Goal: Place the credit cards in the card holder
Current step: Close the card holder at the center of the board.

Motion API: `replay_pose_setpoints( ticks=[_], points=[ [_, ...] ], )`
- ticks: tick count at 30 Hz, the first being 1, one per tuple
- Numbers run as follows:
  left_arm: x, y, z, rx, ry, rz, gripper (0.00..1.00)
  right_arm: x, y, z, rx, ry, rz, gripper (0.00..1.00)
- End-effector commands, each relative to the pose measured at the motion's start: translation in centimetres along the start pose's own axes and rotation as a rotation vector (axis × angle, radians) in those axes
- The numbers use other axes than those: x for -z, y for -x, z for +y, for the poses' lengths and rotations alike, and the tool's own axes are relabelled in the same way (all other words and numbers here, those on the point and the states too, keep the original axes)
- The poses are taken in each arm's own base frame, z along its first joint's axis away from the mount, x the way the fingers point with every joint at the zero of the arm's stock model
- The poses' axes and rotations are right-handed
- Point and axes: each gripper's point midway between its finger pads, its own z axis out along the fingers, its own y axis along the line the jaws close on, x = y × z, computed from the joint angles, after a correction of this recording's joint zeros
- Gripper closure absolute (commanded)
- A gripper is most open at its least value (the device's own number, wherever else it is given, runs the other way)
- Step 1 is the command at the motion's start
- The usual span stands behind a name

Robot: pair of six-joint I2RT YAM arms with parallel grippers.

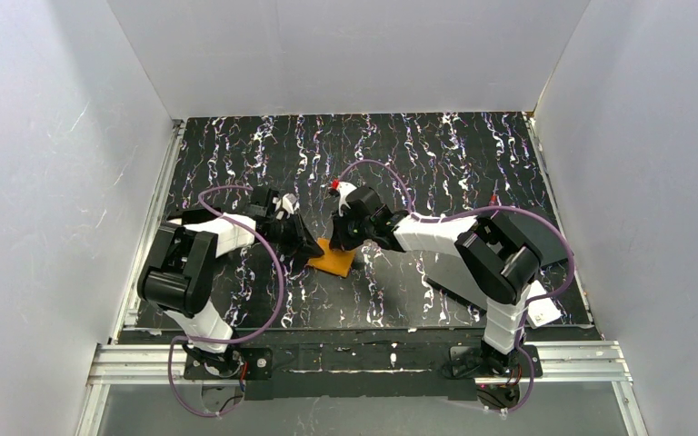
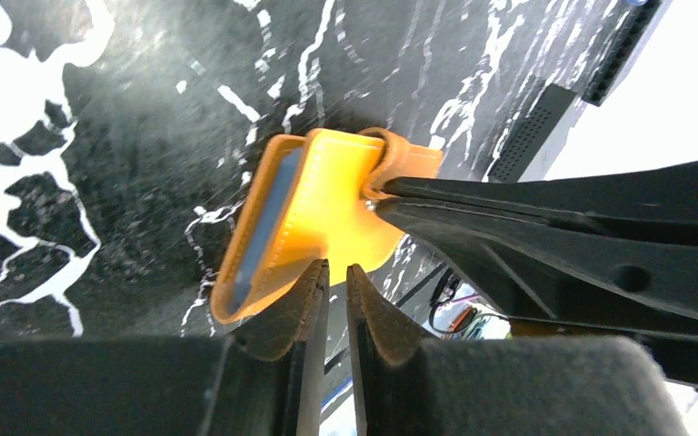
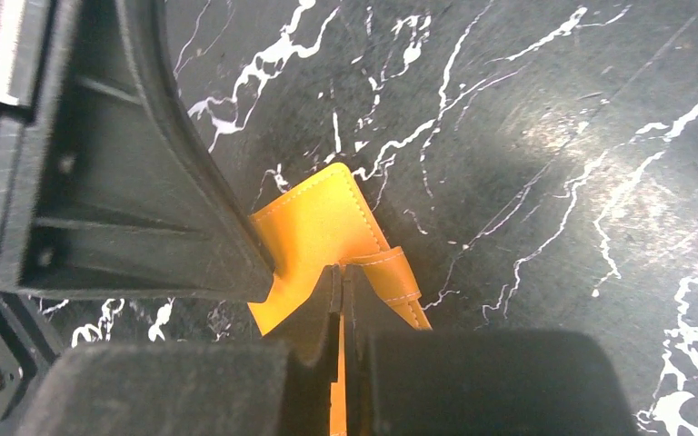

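While right claw (image 3: 341, 283) pinches tab (image 3: 391, 272), card holder (image 2: 327, 204) part-open, grey-blue sleeves (image 2: 268, 213) showing.

No text, brand, number or sign could be read in any of the three views. A small white tag (image 1: 543, 313) lay at the lower right of the overhead view. Any print on it was too small to make out.
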Motion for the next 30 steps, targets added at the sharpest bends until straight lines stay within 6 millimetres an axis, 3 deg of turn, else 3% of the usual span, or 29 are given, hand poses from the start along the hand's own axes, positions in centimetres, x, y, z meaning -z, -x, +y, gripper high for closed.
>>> replay_pose_setpoints(
  ticks=[1, 7, 11, 16, 22, 30],
  points=[
    [-0.6, -0.9, 1.8, 0.034, 0.042, 0.01, 0.88, 0.3, -6.3, -0.7, 0.048, 0.046, 0.22, 0.99],
    [-1.3, -1.1, 3.5, 0.038, 0.103, 0.029, 0.9, 0.3, -5.4, -0.9, 0.072, 0.098, 0.184, 0.99],
    [-1.6, -1.6, 4.6, 0.048, 0.133, 0.047, 0.91, 1.0, -3.7, -1.4, 0.045, 0.118, 0.145, 0.99],
    [-1.7, -1.7, 4.9, 0.056, 0.135, 0.048, 0.92, 1.4, -2.3, -1.2, 0.104, 0.146, 0.115, 0.99],
    [-1.7, -1.6, 4.7, 0.051, 0.132, 0.048, 0.92, 1.0, -2.2, -1.4, 0.098, 0.152, 0.119, 0.99],
    [-1.9, -1.7, 5.0, 0.055, 0.135, 0.053, 0.92, 1.4, -3.5, -2.7, 0.212, 0.087, 0.13, 0.99]
  ],
)
